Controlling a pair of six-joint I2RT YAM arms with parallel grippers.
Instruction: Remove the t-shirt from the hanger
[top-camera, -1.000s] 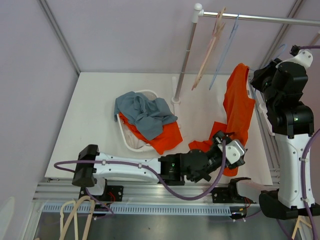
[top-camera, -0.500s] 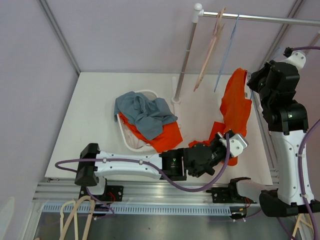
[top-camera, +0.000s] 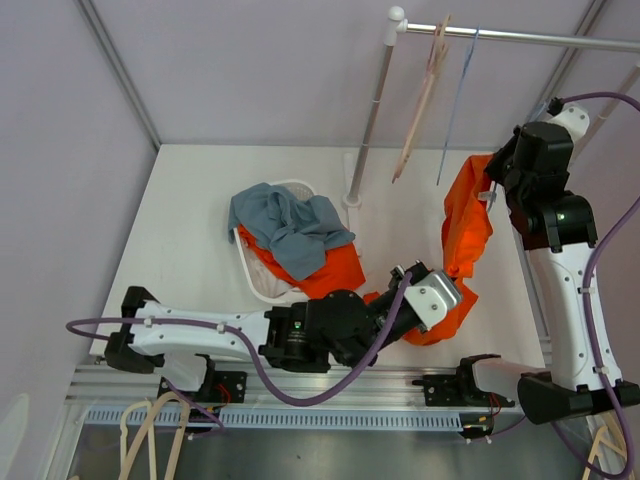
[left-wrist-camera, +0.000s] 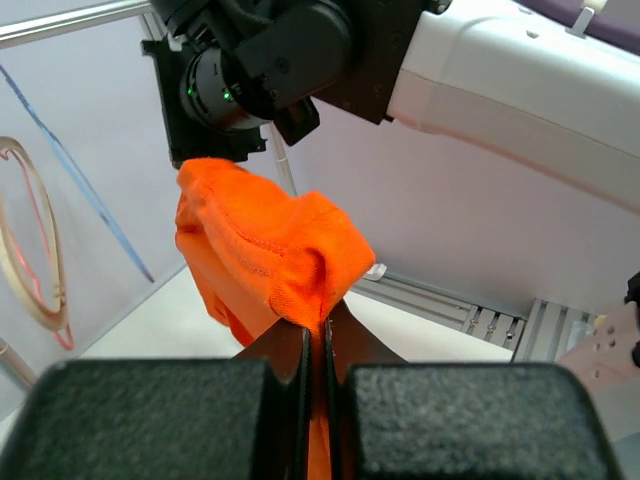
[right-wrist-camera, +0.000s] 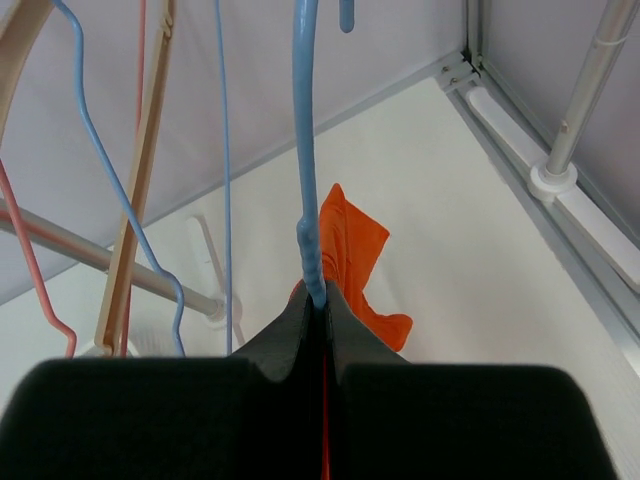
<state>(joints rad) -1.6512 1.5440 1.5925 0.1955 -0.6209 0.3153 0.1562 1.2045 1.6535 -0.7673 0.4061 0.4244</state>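
Note:
The orange t-shirt hangs in a stretched band between my two grippers at the right of the table. My right gripper holds its upper end. In the right wrist view the right gripper is shut on the thin blue hanger, with the t-shirt trailing below. My left gripper is high above the right of the table. In the left wrist view the left gripper is shut on a bunched fold of the t-shirt. Most of the hanger is hidden inside the cloth.
A metal rail on a pole carries a beige hanger and a blue hanger. A white basket left of centre holds a grey-blue garment and an orange one. Spare hangers lie below the table edge.
My left gripper has shut on the t-shirt's lower part and drawn it left. The right arm has shifted left with the hanger, and the shirt now stretches between them.

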